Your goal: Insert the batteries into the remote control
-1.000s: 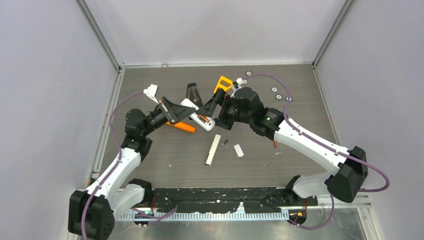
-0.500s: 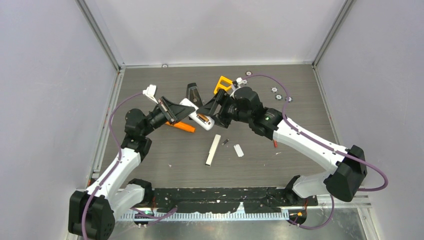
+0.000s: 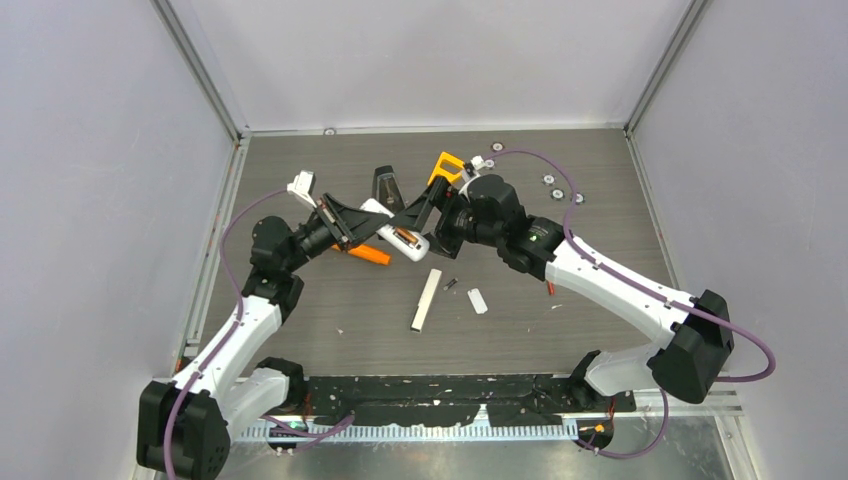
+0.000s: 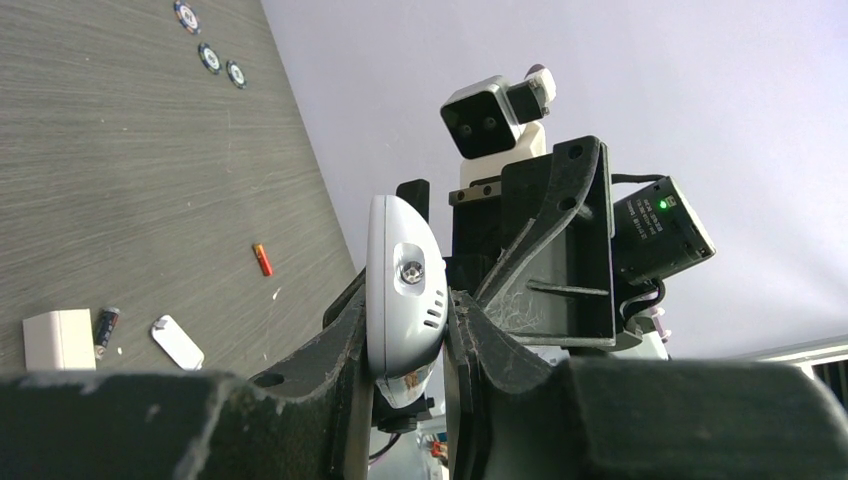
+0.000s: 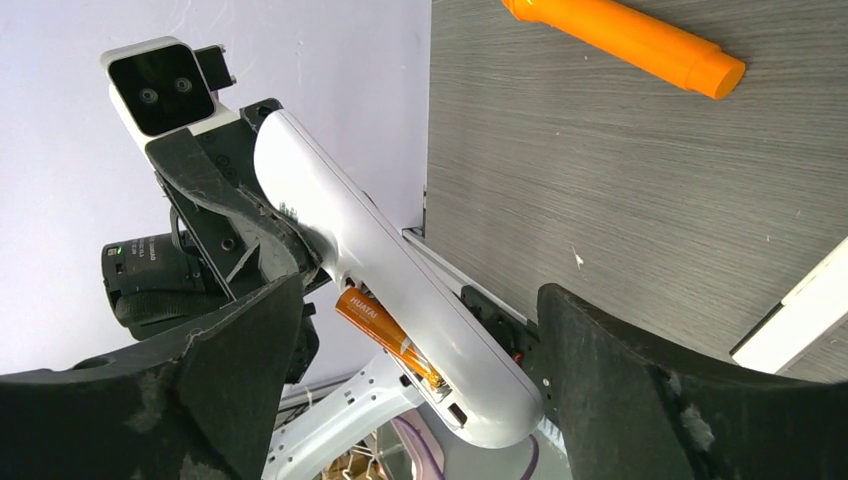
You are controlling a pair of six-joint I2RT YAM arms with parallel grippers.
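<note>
The left end effector [image 4: 405, 335] is closed narrowly on a white remote control [image 4: 400, 290] and holds it off the worktop [image 3: 330, 300], above the middle of its far half. The remote's back faces the right wrist camera, and an orange battery [image 5: 385, 335] lies in the open compartment. The right end effector [image 5: 420, 345] stands wide, one finger on each side of the remote, gripping nothing. A dark grey battery [image 3: 451, 284] lies near the worktop's centre, between a long white bar [image 3: 427, 298] and a small white cover [image 3: 478, 300]. A red battery [image 3: 550, 288] lies toward the right edge, beside the right arm. An orange marker [image 5: 620, 35] lies below the held remote. Silver discs [image 3: 555, 187] sit near the far right corner.
</note>
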